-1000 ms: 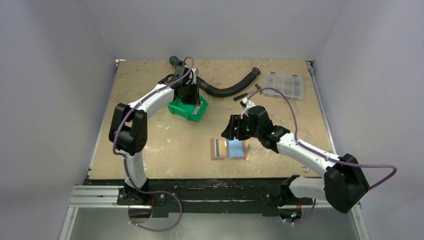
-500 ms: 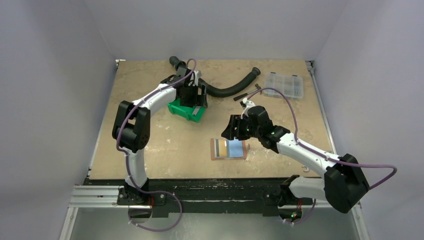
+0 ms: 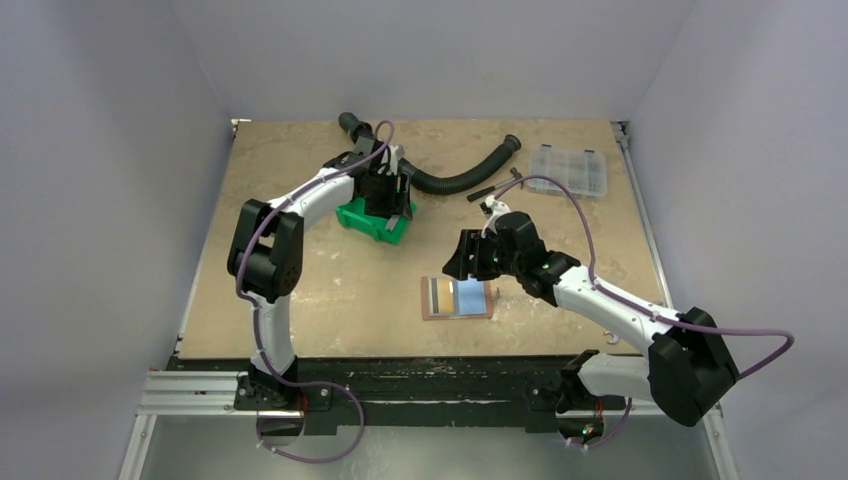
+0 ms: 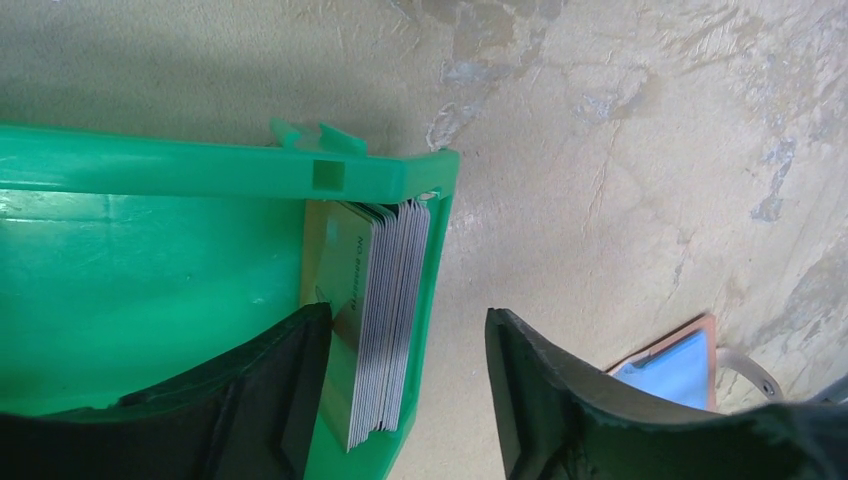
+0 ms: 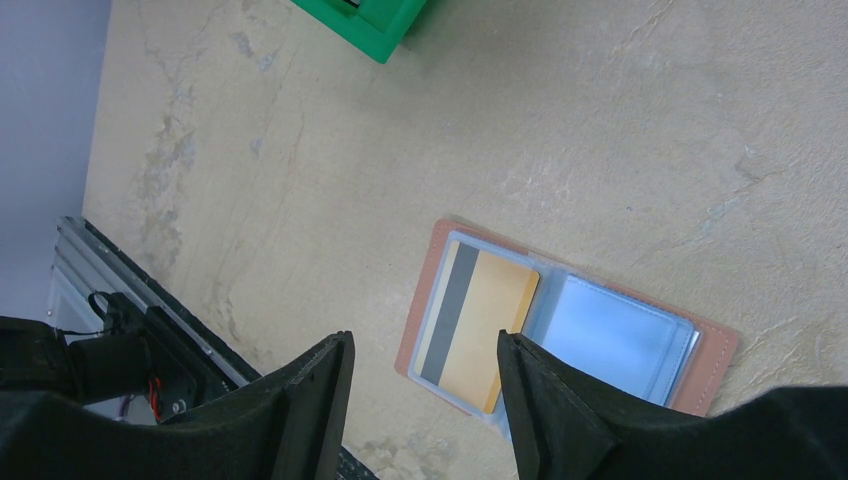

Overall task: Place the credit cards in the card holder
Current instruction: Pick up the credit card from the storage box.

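Card holder (image 5: 715, 348) open at counter's (image 3: 300, 300) near edge, right claw (image 5: 420, 345) apart above, left claw (image 4: 405, 312) apart over green bin's (image 4: 150, 290) cards (image 4: 385, 300)

Both arms, the left arm (image 3: 305, 197) and the right arm (image 3: 605, 303), are built of glossy white shell links joined by chunky black joint housings (image 3: 262, 262). A thin purple cable (image 3: 575, 215) runs along each one and loops loose near the black bases (image 3: 268, 388). A small green light (image 3: 497, 262) glows on the right arm's black wrist block. The jaws are matte black plastic — broad, with smooth, curved inner edges.
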Tool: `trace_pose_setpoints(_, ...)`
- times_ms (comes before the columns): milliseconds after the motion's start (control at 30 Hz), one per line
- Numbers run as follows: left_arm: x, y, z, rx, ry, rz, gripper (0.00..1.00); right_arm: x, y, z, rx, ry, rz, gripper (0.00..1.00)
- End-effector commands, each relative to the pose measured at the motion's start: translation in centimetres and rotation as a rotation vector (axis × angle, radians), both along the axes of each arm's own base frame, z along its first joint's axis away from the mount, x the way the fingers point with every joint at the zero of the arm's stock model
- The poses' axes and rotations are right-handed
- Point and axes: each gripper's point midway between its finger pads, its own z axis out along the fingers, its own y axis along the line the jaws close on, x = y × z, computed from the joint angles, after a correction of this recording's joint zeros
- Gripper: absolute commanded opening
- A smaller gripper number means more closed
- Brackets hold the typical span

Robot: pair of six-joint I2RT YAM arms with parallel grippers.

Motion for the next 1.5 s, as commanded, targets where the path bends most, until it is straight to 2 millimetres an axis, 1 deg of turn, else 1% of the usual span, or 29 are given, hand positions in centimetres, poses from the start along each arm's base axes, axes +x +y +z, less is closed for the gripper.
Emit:
trace_pose_setpoints(0, 0.5, -0.4, 3.1, -0.039, -0.064, -0.012, 0.58, 0.5, 0.8, 1.1, 0.03, -0.031, 0.016, 0.62)
trace_pose_setpoints(200, 0.6, -0.4, 4.2, -0.045, -0.088, -0.01, 0.45, 0.6, 0.9, 1.1, 0.033, -0.029, 0.018, 0.62)
trace_pose_setpoints(533, 0.7, -0.2, 4.1, -0.033, -0.092, -0.004, 0.28, 0.5, 0.9, 0.9, 0.032, -0.021, 0.018, 0.62)
trace_pose_setpoints(767, 0.9, 0.0, 5.1, -0.029, -0.112, 0.004, 0.21, 0.4, 1.0, 0.8, 0.036, -0.016, 0.021, 0.62)
trace_pose_setpoints(1067, 1.0, 0.2, 5.8, -0.018, -0.129, 0.002, 0.17, 0.4, 1.2, 0.7, 0.04, -0.013, 0.025, 0.61)
trace_pose_setpoints(1167, 1.0, 0.3, 6.0, -0.012, -0.134, 0.0, 0.11, 0.4, 1.2, 0.6, 0.041, -0.01, 0.025, 0.61)
trace_pose_setpoints(1333, 0.9, 0.5, 6.2, 0.028, -0.138, -0.007, 0.05, 0.5, 1.3, 0.6, 0.044, -0.007, 0.027, 0.61)
trace_pose_setpoints(1467, 0.9, 0.1, 6.6, 0.107, -0.16, -0.029, 0.01, 0.6, 1.4, 0.6, 0.046, -0.007, 0.028, 0.61)
